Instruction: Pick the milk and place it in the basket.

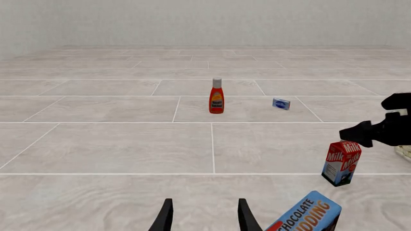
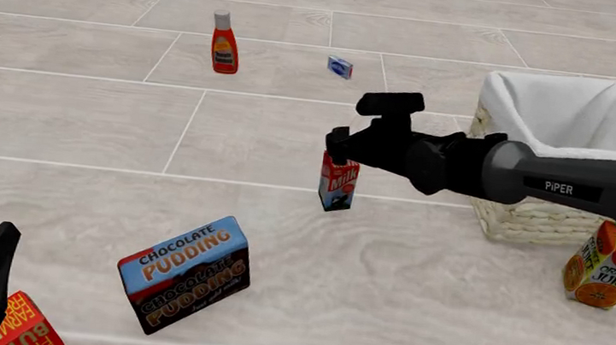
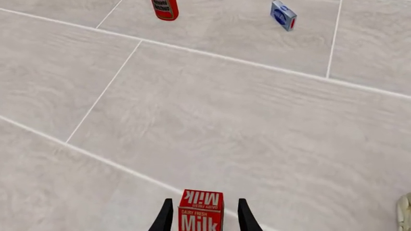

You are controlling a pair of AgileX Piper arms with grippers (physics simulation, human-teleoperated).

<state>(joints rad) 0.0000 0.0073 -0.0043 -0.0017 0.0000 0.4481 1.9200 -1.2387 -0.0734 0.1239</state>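
The milk (image 2: pixel 337 186), a small red carton with a blue-and-white lower part, stands on the table left of the basket (image 2: pixel 533 218). It also shows in the left wrist view (image 1: pixel 341 163) and the right wrist view (image 3: pixel 201 211). My right gripper (image 2: pixel 339 152) is open and sits over the carton's top, with a finger on each side and a small gap to each. My left gripper (image 1: pixel 204 214) is open and empty, low at the near left. The basket is tan wicker with a white lining.
A red ketchup bottle (image 2: pixel 224 43) and a small blue box (image 2: pixel 340 66) stand at the back. A chocolate pudding box (image 2: pixel 185 271) leans at the near left, and another box (image 2: pixel 28 328) is by my left gripper. An orange juice carton (image 2: pixel 607 273) stands in front of the basket.
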